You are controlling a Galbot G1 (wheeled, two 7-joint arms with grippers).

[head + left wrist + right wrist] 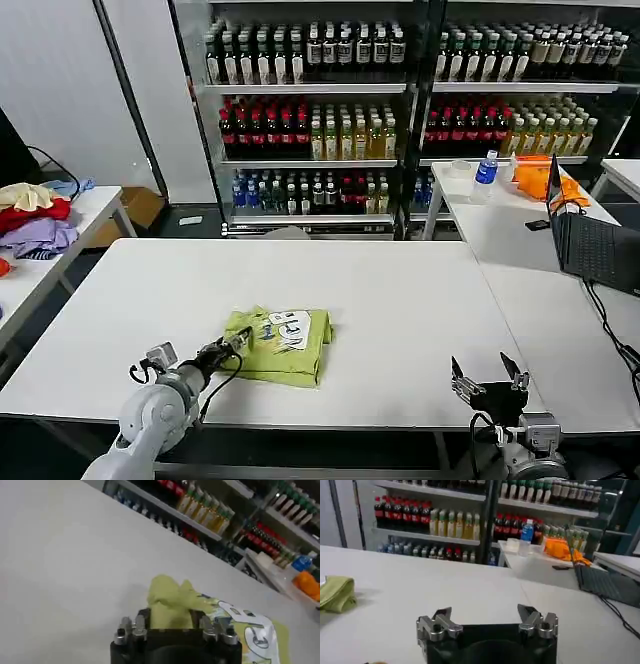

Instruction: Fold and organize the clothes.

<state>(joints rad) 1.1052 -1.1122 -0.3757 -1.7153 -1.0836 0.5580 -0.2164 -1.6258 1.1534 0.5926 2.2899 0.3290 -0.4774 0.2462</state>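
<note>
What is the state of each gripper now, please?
Left gripper: shut on the lime T-shirt, at its left edge.
Right gripper: open, holding nothing, near the table's front edge.

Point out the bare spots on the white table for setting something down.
Bare: the far half behind the T-shirt, and the stretch between it and the right gripper. Crowded: the front-left, where the left gripper meets the shirt.

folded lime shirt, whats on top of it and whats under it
On top of the lime T-shirt shows a white printed patch. The left gripper pinches its near-left edge. Under it lies the white table; its inner layers are hidden.
</note>
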